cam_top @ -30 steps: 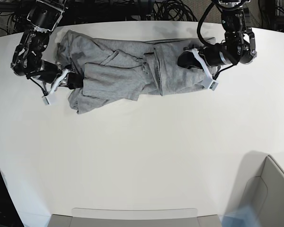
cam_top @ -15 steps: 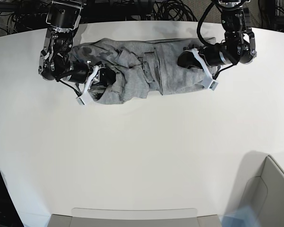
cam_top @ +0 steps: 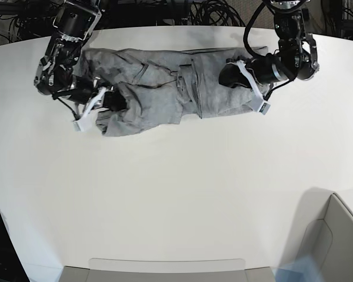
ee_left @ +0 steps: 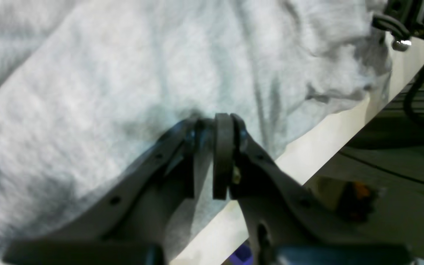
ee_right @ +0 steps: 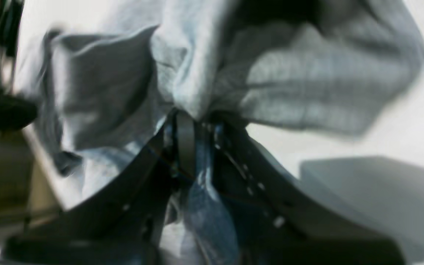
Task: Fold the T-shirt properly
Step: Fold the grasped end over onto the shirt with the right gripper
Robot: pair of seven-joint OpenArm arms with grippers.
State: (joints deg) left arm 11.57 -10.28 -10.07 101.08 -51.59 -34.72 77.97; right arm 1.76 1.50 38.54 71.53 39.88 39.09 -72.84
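**Grey Heather Cotton Bunched Lengthwise, Pinched at Both Ends**

Grey, soft, finely flecked knit: the T-shirt [cam_top: 170, 94], lying rumpled on the white table [cam_top: 176, 194] near its far edge. Long axis running side to side in the base view, parallel to that far edge; no clear collar or hem direction to be told, and no lettering showing. Surface thrown into ridges and overlapping flaps, with a deeper seam-like crease just right of the garment's middle.

Around the T-shirt: black cables [cam_top: 215, 12] tangled beyond the far edge of the table, a pale grey bin [cam_top: 335, 235] well apart toward the near right corner, a flat grey panel [cam_top: 165, 270] along the near edge. Nothing lying on top of the cloth except the two arms' own ends, each covering part of it.

At the T-shirt's right end in the base view, left gripper [cam_top: 230, 75], fingers nearly together with a thin layer of fabric [ee_left: 197, 73] nipped between them, seen plainly from the left wrist. At the opposite end, right gripper [cam_top: 109, 101], fingers drawn close on a gathered wad of cloth [ee_right: 197, 84] that bulges out above the tips; wrist picture blurred, yet the pinch readable.
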